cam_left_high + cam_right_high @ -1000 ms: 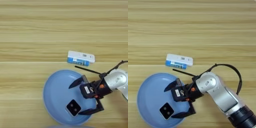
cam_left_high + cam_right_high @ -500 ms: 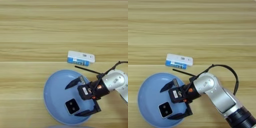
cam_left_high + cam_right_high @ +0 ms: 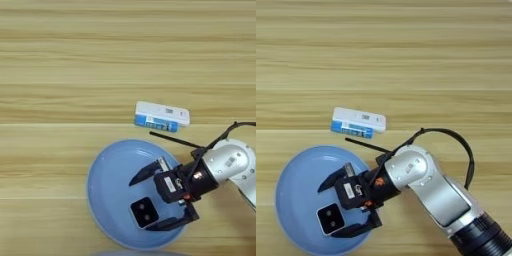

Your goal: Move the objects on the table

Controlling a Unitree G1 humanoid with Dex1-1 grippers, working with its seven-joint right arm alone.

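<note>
A black, white-edged square block (image 3: 145, 212) with two dots lies in the round light-blue plate (image 3: 111, 175) near the table's front edge. My right gripper (image 3: 148, 202) hovers open over the plate, and the block (image 3: 330, 219) sits between its two black fingers (image 3: 332, 179), nearer the lower one. Just beyond the plate's far rim lies a blue-and-white oblong box (image 3: 162, 116). Between box and plate a thin black stick (image 3: 175, 140) lies slanted, its right end running under my arm.
The silver forearm (image 3: 443, 200) enters from the bottom right with a black cable (image 3: 456, 142) looping above it. Bare pale wooden table (image 3: 75, 60) stretches across the far half and the left side.
The gripper has moved left over the plate, so its open fingers now straddle the square block. The block has turned and shifted slightly; box and stick have stayed put.
</note>
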